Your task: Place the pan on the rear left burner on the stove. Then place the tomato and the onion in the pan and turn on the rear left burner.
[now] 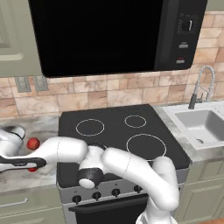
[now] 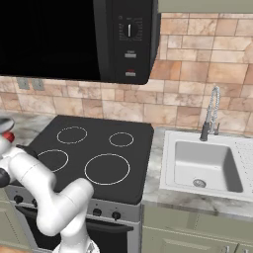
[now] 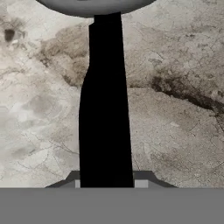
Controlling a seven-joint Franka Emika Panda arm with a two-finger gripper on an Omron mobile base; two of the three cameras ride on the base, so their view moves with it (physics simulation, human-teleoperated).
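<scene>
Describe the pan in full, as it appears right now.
The pan is small, with a shiny grey metal bowl and a straight black handle. It lies on the marbled counter left of the stove. The pincer is shut on the handle, whose bar runs between the fingertips up to the bowl's rim at the hand view's top.

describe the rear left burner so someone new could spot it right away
Start at the black glass stove under the microwave. On its back row, the rear left burner is the white ring nearest the left counter. It is wider than the small ring beside it, smaller than the big front right ring.
</scene>
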